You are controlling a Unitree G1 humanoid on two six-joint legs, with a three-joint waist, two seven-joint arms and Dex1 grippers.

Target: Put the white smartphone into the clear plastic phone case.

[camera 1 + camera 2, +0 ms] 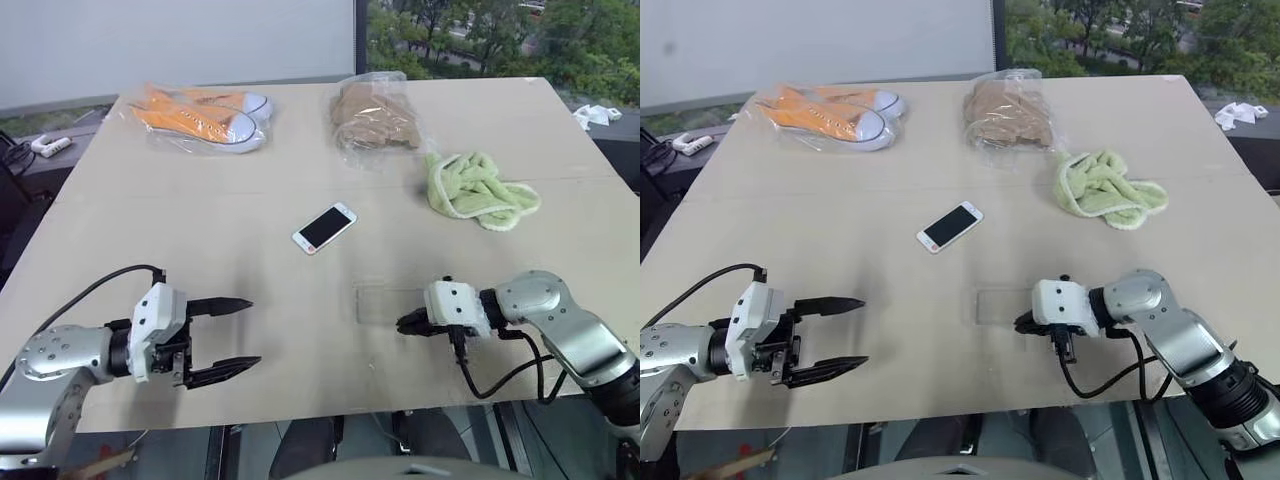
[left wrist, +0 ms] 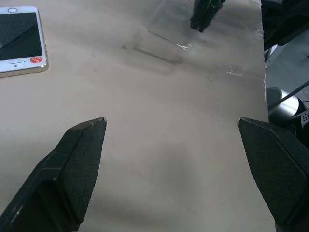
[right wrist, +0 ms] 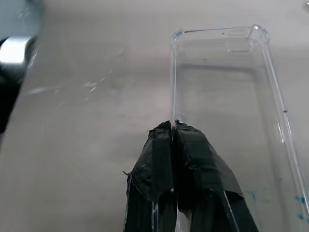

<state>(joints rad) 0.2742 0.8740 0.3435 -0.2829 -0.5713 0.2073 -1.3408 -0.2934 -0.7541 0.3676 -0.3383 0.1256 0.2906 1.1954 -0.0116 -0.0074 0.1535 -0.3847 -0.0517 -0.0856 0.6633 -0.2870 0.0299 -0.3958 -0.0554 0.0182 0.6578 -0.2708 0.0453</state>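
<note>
- White smartphone (image 1: 324,228): we found it lying flat, screen up, near the middle of the table (image 1: 200,220), untouched by either gripper and well apart from the case.
- Clear plastic phone case (image 3: 227,92): we logged it lying open side up on the table, nearer the robot than the phone, empty.
- Right gripper (image 3: 173,126): we noted its taped fingers pressed together at the long edge of the case, apparently pinching that side wall; whether the wall sat firmly between them we could not fully confirm.
- Left gripper (image 1: 240,335): we recorded its jaws wide apart, hovering over bare table on the robot's left, holding nothing, well short of the phone.
- Other items: orange sneakers (image 1: 200,115) in a clear bag, a brown bagged bundle (image 1: 372,118) and a green cloth (image 1: 478,188), all at the far side, none in the way.
- Progress, as we judged it: early. The case appeared secured at one edge; the phone was not yet picked up, aligned or seated. Nearly all of the task remained.
</note>
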